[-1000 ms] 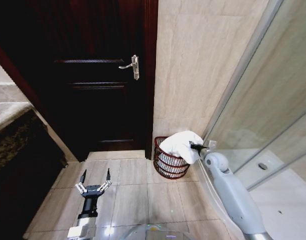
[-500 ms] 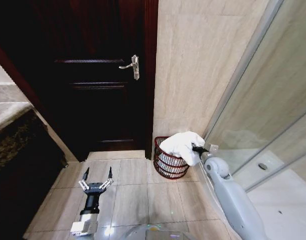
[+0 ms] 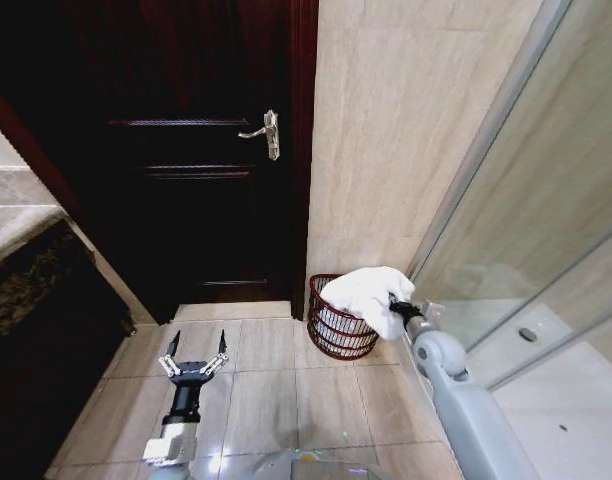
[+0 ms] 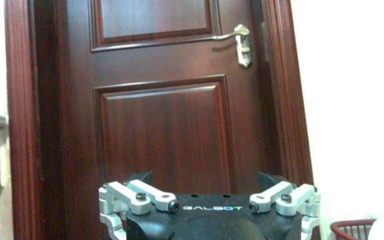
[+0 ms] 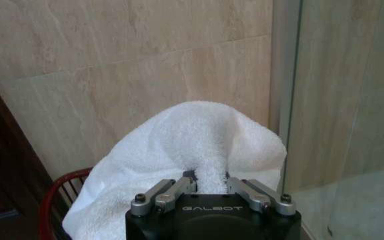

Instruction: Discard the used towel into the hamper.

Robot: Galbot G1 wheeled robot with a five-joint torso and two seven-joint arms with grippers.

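Observation:
The used towel [image 3: 364, 293] is white and bunched, draped over the top and near rim of the hamper [image 3: 331, 335], a small dark red ribbed basket standing on the floor against the tiled wall. My right gripper [image 3: 396, 303] is at the towel's right side, shut on a raised fold of the towel [image 5: 199, 135]; in the right wrist view the right gripper [image 5: 210, 179] pinches the cloth above the hamper's rim [image 5: 52, 200]. My left gripper [image 3: 195, 345] hangs open over the floor tiles, well left of the hamper, facing the door. In the left wrist view the left gripper [image 4: 207, 177] holds nothing.
A dark wooden door [image 3: 186, 150] with a metal handle [image 3: 264, 131] is shut just left of the hamper. A glass shower partition [image 3: 526, 220] runs along the right. A stone counter [image 3: 16, 235] juts in at the left. Open floor tiles [image 3: 286, 390] lie between the arms.
My right arm has drawn slightly down and right, the towel still in its grip. The left gripper has edged forward toward the door.

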